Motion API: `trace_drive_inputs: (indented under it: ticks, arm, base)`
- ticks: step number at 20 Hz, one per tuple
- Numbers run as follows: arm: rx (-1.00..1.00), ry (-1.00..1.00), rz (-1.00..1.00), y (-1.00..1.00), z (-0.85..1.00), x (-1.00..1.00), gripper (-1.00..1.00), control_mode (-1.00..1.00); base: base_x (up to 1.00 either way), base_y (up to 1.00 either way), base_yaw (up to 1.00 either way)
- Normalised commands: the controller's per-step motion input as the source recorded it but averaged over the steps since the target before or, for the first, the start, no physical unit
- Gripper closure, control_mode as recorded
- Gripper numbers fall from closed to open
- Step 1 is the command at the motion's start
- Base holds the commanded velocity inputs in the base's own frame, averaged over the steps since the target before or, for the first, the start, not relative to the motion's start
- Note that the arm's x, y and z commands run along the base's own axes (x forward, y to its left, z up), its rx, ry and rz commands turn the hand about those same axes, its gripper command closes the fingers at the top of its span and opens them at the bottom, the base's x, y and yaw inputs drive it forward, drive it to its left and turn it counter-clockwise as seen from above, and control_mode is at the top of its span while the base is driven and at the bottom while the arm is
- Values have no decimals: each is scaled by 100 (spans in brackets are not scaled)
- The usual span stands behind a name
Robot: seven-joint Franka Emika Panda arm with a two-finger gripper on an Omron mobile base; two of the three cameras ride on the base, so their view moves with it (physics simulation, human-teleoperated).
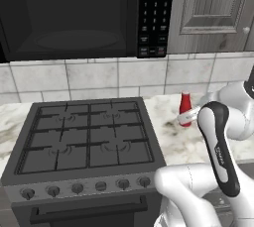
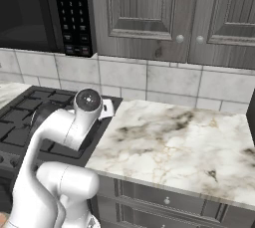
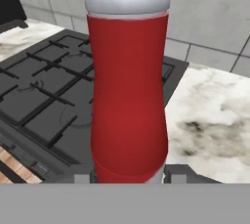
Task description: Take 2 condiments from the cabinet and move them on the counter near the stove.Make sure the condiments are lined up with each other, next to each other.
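The gripper [image 3: 128, 176] holds the upright bottle [image 3: 128, 91] between its fingers, centre frame, counter [image 3: 210, 115] at right.

light even & diffuse across all three views, no single source obvious. rendered look, flat shading, no grain.
microwave [image 1: 69, 15] front very dark, faint oval sheen on its door, little detail otherwise.
stove [image 1: 89, 137] top mid-grey, grates read clearly, v. soft shadow under them.
counter [image 2: 184, 142] is brightest surface, veining sharp, not blown out.
red squeeze bottle [image 3: 128, 91] close to hand cam: smooth vertical gradient, darker at both sides, no hard specular spot. edges sl. soft, low-res.
small dark shadow patch on marble beside bottle in left base view.
no motion blur; no visible edge distortion. wall tiles [image 2: 129, 75] evenly lit.
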Motion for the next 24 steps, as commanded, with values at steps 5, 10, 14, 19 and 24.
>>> trace_drive_inputs:
  ticks: [5, 10, 14, 19, 24]
  arm:
    - [0, 1, 0, -34, -22, 10, 100, -100]
    - [0, 0, 4, -40, -24, 20, 100, -100]
    - [0, 0, 7, -36, -31, 34, 100, -100]
    - [0, 0, 8, -19, -31, 40, 100, -100]
    - [0, 2, 12, -10, -38, 43, 100, -100]
  base:
    - [0, 0, 0]
    - [0, 0, 0]
    - [0, 0, 0]
    - [0, 0, 0]
    - [0, 0, 0]
